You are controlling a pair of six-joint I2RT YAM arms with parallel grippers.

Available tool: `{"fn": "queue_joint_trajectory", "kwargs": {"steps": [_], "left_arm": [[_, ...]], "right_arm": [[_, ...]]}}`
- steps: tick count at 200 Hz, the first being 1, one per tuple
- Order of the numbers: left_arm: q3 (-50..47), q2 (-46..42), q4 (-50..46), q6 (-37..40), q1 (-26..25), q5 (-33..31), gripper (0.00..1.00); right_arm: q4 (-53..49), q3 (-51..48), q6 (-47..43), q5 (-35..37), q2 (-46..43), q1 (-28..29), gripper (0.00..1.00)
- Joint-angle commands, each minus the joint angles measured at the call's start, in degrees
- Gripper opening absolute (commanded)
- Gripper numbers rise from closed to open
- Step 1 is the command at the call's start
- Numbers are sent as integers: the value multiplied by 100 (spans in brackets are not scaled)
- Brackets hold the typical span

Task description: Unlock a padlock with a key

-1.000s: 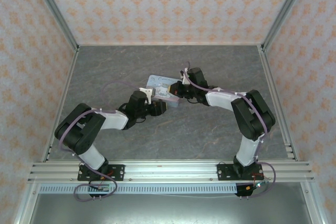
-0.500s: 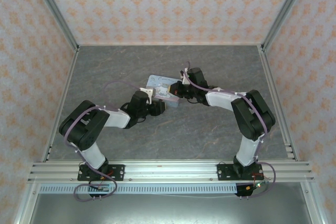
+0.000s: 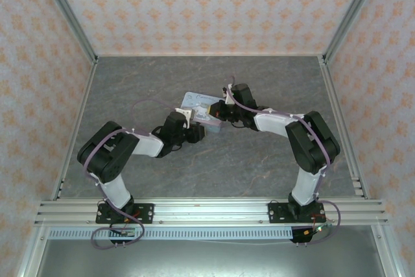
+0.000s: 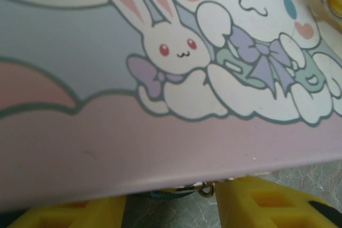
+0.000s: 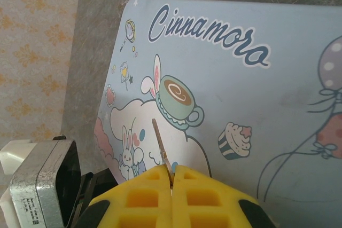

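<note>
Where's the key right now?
In the right wrist view, the key sticks out of the shut right gripper, just above the cartoon tin.

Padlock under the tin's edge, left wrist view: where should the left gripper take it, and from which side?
Probably the padlock's teal body, approached from this edge of the tin. Only a sliver peeks from beneath it, between the left gripper's spread fingers, so closing straight in looks best.
</note>
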Motion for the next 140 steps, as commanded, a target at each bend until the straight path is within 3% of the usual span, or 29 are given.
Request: {"fn": "queue_joint_trajectory", "kwargs": {"steps": [1, 140], "left_arm": [[202, 227, 136, -1, -120, -69, 46], [459, 417, -88, -95, -260, -324, 28]], "right_arm": [[-558, -260, -53, 103, 205, 157, 0], [-534, -307, -77, 130, 144, 164, 0]]}}
